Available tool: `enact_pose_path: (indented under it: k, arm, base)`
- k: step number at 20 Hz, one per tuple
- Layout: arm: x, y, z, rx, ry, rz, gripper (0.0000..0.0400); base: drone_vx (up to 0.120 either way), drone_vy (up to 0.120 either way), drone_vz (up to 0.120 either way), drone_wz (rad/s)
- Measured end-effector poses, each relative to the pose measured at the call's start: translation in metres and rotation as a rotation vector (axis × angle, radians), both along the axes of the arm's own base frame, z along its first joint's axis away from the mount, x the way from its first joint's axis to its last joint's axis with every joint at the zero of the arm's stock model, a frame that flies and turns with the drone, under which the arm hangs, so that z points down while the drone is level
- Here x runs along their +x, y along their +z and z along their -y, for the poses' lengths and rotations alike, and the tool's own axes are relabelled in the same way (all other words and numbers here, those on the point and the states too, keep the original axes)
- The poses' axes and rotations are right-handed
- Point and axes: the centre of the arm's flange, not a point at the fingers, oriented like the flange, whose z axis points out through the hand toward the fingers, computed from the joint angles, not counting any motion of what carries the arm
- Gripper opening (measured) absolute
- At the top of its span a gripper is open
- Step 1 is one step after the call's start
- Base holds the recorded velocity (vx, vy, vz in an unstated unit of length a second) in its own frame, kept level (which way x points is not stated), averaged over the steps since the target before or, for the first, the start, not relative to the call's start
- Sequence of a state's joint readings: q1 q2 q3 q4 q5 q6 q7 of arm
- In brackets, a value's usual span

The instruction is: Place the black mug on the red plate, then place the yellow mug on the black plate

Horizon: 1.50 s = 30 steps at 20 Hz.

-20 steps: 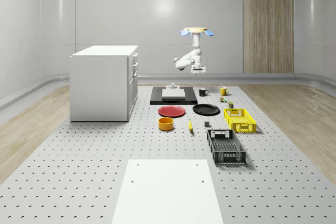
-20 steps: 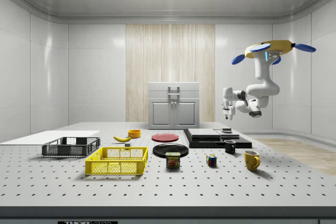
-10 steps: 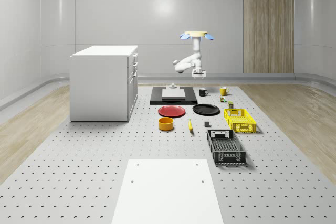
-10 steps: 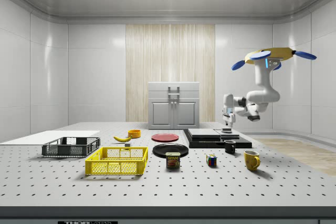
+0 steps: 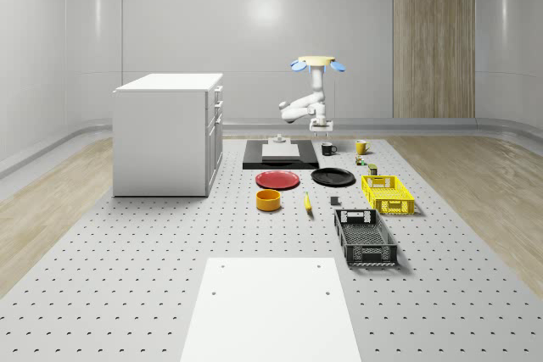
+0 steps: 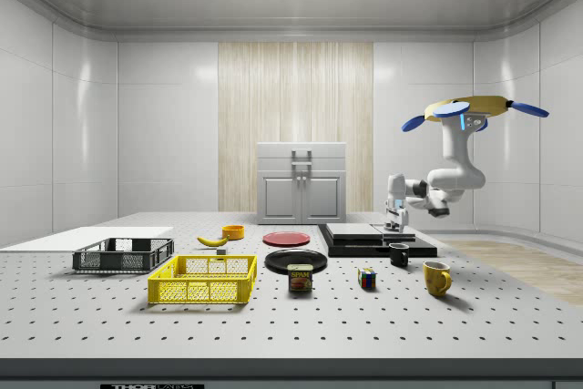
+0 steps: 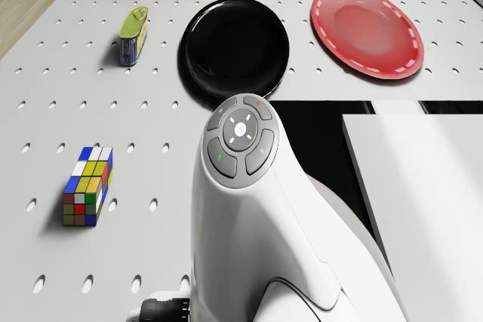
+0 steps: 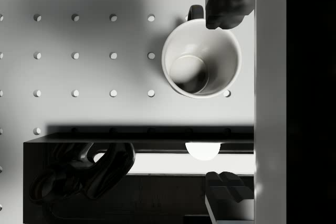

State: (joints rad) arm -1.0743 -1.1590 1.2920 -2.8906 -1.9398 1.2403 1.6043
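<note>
The black mug stands upright on the table beside the black slab; its white inside faces the wrist camera. My gripper hangs open a little above it. One fingertip overlaps the mug's rim by the handle and the other is over the slab. The drone hovers above the table's far end. The yellow mug stands to the whole-scene view's right. The red plate and black plate lie bare.
A black slab carrying a white block lies beside the black mug. A Rubik's cube and a can sit near the plates. Further off are a yellow basket, a black basket, an orange bowl and a white cabinet.
The drone has sunk lower, and the arm has brought the gripper down closer to the black mug. The mugs and plates have not moved.
</note>
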Motion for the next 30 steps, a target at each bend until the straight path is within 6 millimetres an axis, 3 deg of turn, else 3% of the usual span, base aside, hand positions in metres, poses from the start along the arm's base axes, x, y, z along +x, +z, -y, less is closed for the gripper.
enact_pose_path:
  k: [4, 10, 23, 30]
  arm:
    - [0.000, 0.005, 0.000, -0.001, 0.000, 0.000, 0.0400]
    - [0.000, 0.028, 0.000, -0.001, 0.000, 0.000, 0.0400]
    - [0.020, 0.062, 0.000, -0.001, 0.001, 0.000, 0.0400]
    - [0.021, 0.070, 0.004, -0.001, 0.001, 0.000, 0.0400]
  base:
    - [0.000, 0.000, -0.060, 0.000]
    - [0.000, 0.000, 0.000, 0.000]
    - [0.000, 0.000, 0.000, 0.000]
    - [0.000, 0.000, 0.000, 0.000]
